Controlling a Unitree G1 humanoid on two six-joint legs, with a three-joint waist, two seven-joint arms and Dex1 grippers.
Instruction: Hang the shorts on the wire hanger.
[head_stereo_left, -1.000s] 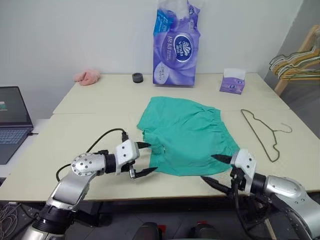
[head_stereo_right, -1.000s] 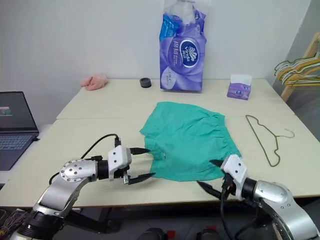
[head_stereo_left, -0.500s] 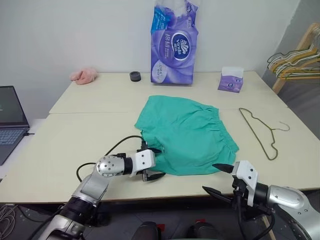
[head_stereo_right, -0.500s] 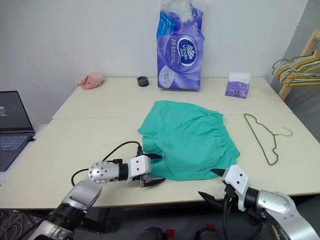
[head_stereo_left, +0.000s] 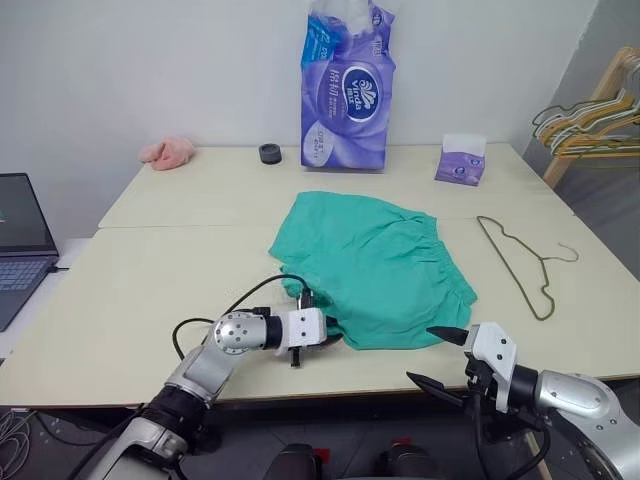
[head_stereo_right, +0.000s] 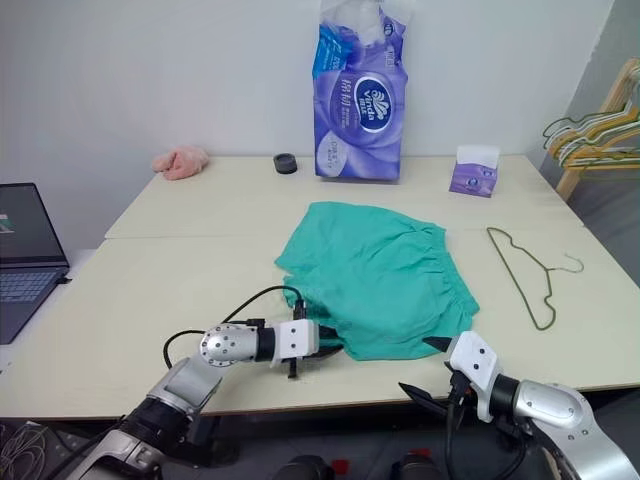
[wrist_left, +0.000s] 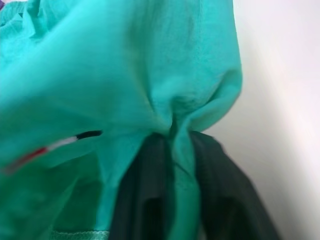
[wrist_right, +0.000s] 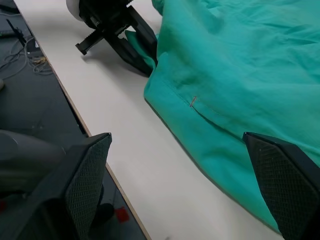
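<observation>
Shorts (head_stereo_left: 372, 265) lie flat near the middle of the table (head_stereo_left: 150, 290), hems toward the left. The left gripper (head_stereo_left: 330, 338) has its jaws pressed together on a small bunch of fabric at the near left hem corner; the left wrist view shows teal cloth gathered between the black fingers (wrist_left: 145, 200). The right gripper (head_stereo_left: 438, 358) hangs past the near table edge, just beside the near right waistband corner, jaws spread wide and holding nothing. The wire hanger (head_stereo_left: 520, 262) rests flat on the table, right of the shorts and apart from them.

Risks, as judged:
- The pinch takes little cloth. A quick lift may pull the hem free.
- Lifting one corner alone would let the garment bunch and drag toward the hanger.
- The right gripper sits low; an upward move may strike the table edge.
- A thin wire lying flat may slide away when grasped.
</observation>
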